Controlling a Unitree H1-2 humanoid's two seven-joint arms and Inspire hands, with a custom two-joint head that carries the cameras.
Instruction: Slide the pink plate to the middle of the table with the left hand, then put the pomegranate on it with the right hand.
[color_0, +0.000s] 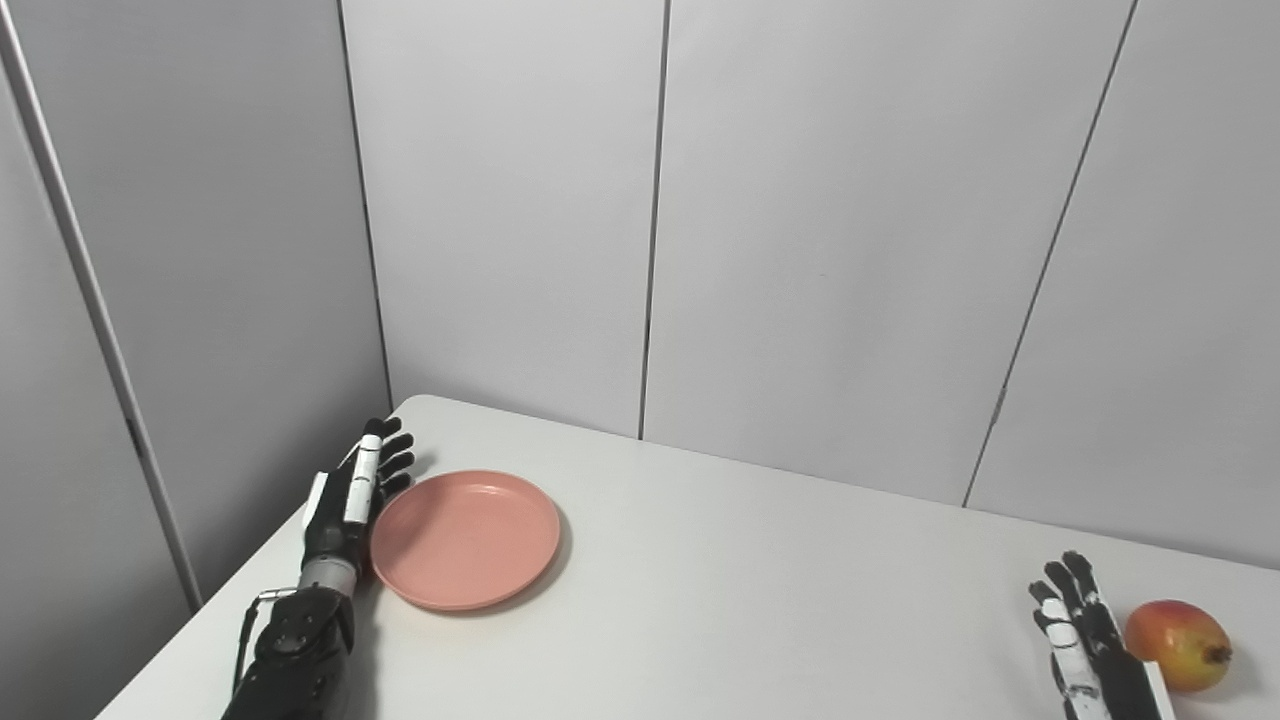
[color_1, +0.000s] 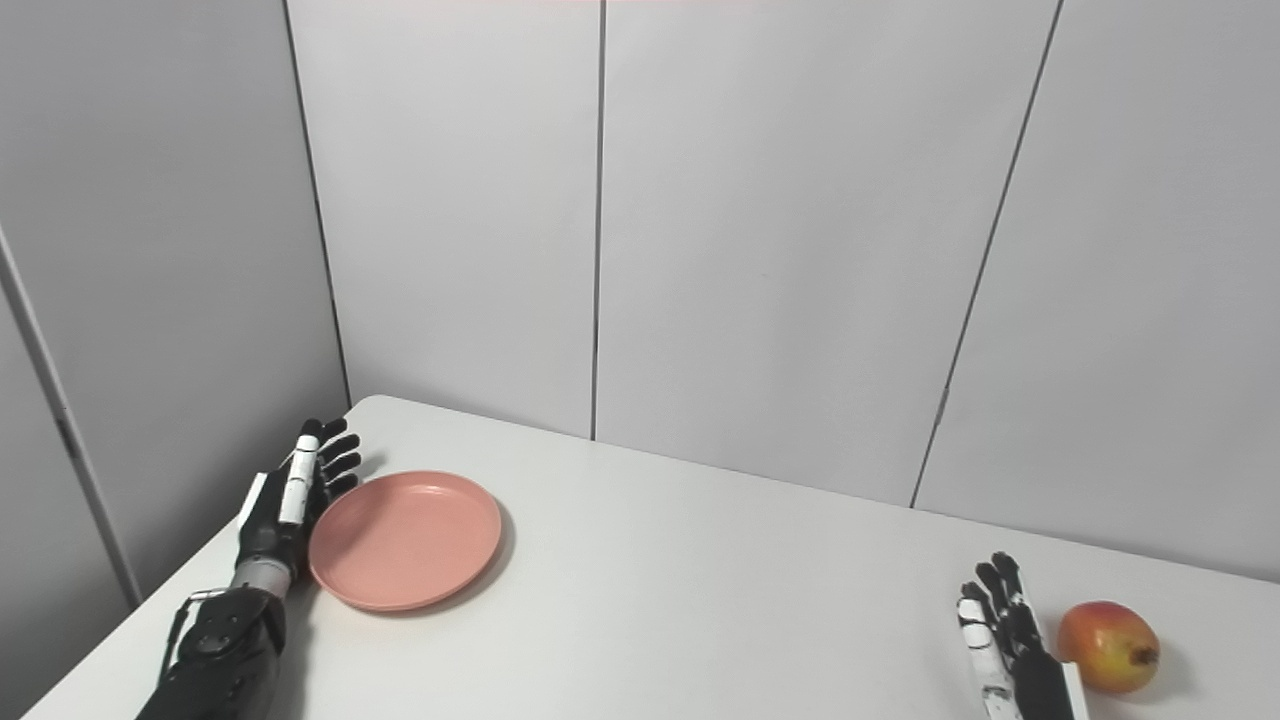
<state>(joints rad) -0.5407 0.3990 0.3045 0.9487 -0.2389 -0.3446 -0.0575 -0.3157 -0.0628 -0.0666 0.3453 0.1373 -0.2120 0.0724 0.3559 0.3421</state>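
Note:
The pink plate lies flat on the left part of the white table. My left hand stands on edge against the plate's left rim, fingers straight and apart, holding nothing. The pomegranate, red and yellow, sits near the table's right front edge. Just left of the fruit my right hand is open, fingers pointing away from me, a small gap between hand and fruit. In the right eye view the plate, left hand, right hand and pomegranate stand the same way.
Grey wall panels close off the table at the back and on the left. The table's rounded far left corner lies just beyond my left hand.

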